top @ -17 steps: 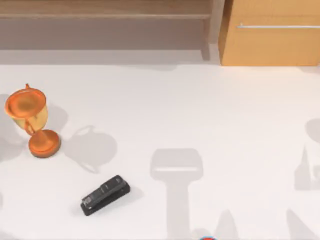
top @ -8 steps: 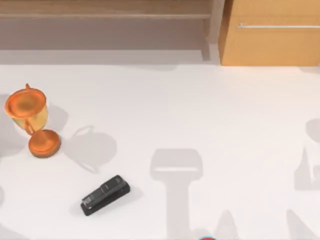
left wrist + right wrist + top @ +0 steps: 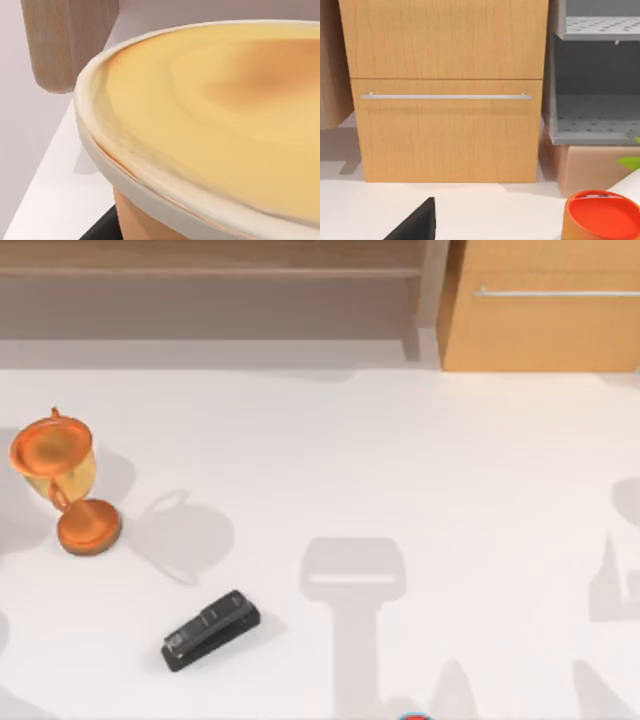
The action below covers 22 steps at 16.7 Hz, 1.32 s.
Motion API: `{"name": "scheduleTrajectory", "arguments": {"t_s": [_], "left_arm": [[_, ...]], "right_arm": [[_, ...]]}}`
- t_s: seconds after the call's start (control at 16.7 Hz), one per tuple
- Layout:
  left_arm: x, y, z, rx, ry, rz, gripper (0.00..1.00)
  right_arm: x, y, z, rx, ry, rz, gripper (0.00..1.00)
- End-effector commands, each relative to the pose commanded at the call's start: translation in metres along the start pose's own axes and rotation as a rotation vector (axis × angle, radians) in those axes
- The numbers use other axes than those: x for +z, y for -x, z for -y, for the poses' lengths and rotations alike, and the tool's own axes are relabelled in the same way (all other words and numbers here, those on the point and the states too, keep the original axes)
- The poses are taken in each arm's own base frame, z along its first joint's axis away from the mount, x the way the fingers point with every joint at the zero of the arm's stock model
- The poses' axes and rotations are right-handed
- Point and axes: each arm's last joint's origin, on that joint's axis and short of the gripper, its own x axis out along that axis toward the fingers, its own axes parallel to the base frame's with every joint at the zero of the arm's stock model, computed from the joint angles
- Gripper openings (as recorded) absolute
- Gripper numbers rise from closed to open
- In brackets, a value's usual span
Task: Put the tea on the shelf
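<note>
The large cream-rimmed thing with a yellow top, likely the tea, is at the left gripper, not yet on the pale brown wooden shelf [image 3: 210, 270] at the far left. Nothing on the desk has moved in the last second and only the shadows at the near edge drift, but I judge the pick has begun. I cannot tell whether the right gripper's fingers [image 3: 417, 222], or the left gripper's, are apart or together.

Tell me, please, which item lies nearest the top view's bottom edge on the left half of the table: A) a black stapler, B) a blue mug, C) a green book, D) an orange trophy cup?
A: the black stapler lies below the orange trophy cup on the white table.
</note>
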Motion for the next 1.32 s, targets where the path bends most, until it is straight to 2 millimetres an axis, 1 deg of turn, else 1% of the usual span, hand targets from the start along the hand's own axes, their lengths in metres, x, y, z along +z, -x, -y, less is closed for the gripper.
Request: {"name": "scheduleTrajectory", "arguments": {"t_s": [0.06, 0.12, 0.6, 0.9, 1.14, 1.2, 1.32], "left_arm": [[0.0, 0.0, 0.0, 0.0, 0.0, 0.0, 0.02], [0.0, 0.0, 0.0, 0.0, 0.0, 0.0, 0.0], [0.0, 0.0, 0.0, 0.001, -0.002, 0.001, 0.0], [0.01, 0.001, 0.0, 0.001, -0.002, 0.001, 0.0], [0.009, 0.001, 0.0, 0.002, -0.003, 0.0, 0.0], [0.015, 0.0, -0.002, 0.008, -0.019, 0.023, 0.0], [0.033, -0.005, -0.006, 0.037, -0.061, 0.082, 0.0]], "right_arm": [[0.0, 0.0, 0.0, 0.0, 0.0, 0.0, 1.0], [0.0, 0.0, 0.0, 0.0, 0.0, 0.0, 1.0], [0.0, 0.0, 0.0, 0.0, 0.0, 0.0, 1.0], [0.0, 0.0, 0.0, 0.0, 0.0, 0.0, 1.0], [0.0, 0.0, 0.0, 0.0, 0.0, 0.0, 1.0], [0.0, 0.0, 0.0, 0.0, 0.0, 0.0, 1.0], [0.0, 0.0, 0.0, 0.0, 0.0, 0.0, 1.0]]}}
